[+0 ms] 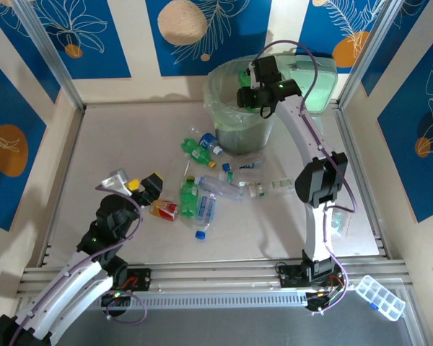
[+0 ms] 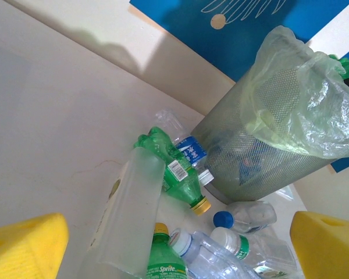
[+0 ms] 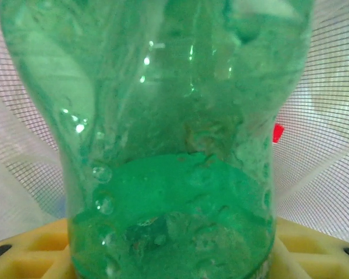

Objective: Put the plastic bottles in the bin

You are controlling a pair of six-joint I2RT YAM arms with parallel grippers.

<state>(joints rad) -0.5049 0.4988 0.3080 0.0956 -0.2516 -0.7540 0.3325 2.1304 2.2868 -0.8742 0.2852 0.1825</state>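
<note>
Bottles (image 1: 202, 191) lie scattered on the bench (image 1: 115, 137), just in front of the bin (image 1: 242, 137). Our right end effector (image 3: 174, 253) is over the bin's mouth. It squeezes a green bottle (image 3: 174, 116) between its yellow pads (image 3: 314, 250). That bottle's long side runs crosswise to the fingers. We cannot tell which end has the cap. Our left end effector (image 1: 144, 184) is raised beside the scattered bottles, spread wide, and holds nothing. In front of it a Sprite bottle (image 2: 166, 264) lies flat, with its yellow cap toward the bin.
</note>
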